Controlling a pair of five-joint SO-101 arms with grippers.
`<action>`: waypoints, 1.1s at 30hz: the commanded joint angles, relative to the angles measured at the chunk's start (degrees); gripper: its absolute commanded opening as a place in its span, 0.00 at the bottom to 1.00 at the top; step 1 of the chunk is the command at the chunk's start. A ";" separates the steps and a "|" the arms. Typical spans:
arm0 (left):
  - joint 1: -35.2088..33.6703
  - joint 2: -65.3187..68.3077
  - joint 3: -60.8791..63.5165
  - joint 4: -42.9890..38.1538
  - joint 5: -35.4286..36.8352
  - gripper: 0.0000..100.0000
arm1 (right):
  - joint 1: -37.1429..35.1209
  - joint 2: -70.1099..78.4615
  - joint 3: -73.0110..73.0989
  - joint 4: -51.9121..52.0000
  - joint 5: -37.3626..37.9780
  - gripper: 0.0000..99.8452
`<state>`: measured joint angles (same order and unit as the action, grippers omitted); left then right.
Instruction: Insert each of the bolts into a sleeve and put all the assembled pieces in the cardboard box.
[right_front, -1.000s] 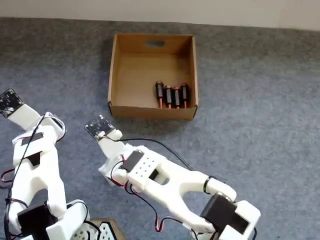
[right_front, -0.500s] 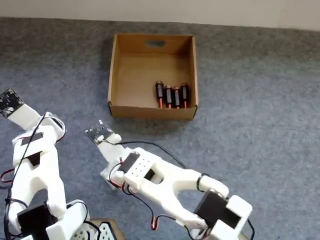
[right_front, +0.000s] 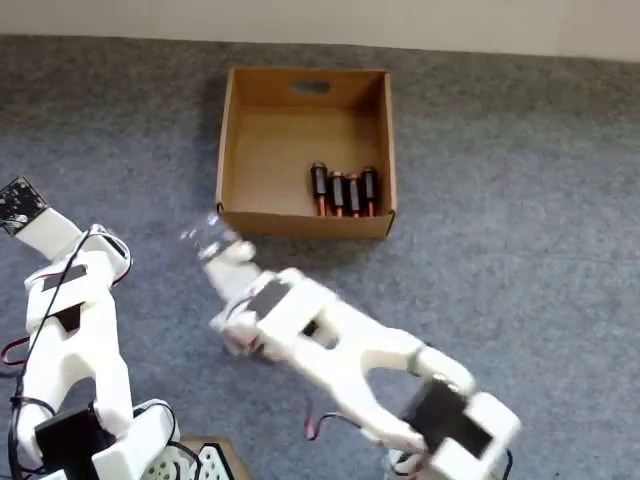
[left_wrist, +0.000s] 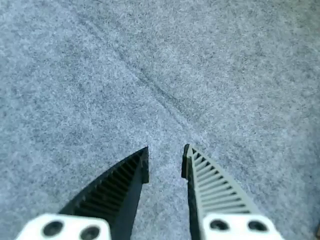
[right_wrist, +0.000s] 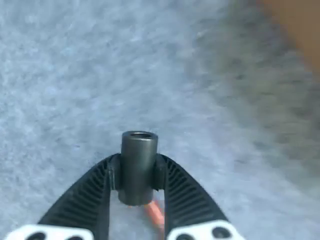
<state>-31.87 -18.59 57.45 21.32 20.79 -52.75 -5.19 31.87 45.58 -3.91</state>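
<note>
My right gripper (right_wrist: 136, 165) is shut on a black sleeve (right_wrist: 139, 150), and the orange bolt (right_wrist: 155, 214) lies on the carpet beneath it. In the high view the right arm (right_front: 300, 325) stretches over the grey carpet, its wrist just in front of the cardboard box's (right_front: 275, 150) near-left corner. Several assembled pieces (right_front: 344, 190) lie side by side against the box's front wall. My left gripper (left_wrist: 165, 162) hangs open over bare carpet with nothing between its fingers. The left arm (right_front: 70, 320) stands at the table's left side.
The box's brown wall (right_wrist: 300, 30) shows at the edge of the right wrist view. Grey carpet (right_front: 520, 200) covers the whole table, with wide room to the right of the box. The right arm's cables (right_front: 320, 430) trail near the front edge.
The right arm has swung its wrist forward, closer to the box's front wall, carrying the sleeve. The left arm has stayed still.
</note>
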 joint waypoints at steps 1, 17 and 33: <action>0.48 -0.13 -2.33 -1.05 0.44 0.13 | 8.92 -13.05 -0.13 3.91 4.31 0.01; 0.48 -0.13 -2.33 -1.05 0.44 0.13 | 41.80 -20.62 19.56 9.36 5.27 0.01; 0.48 -0.13 -2.33 -1.05 0.44 0.13 | 44.44 -20.62 26.33 9.45 11.69 0.18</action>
<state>-31.87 -18.59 57.45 21.32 20.79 -8.88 -23.91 58.33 54.55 7.25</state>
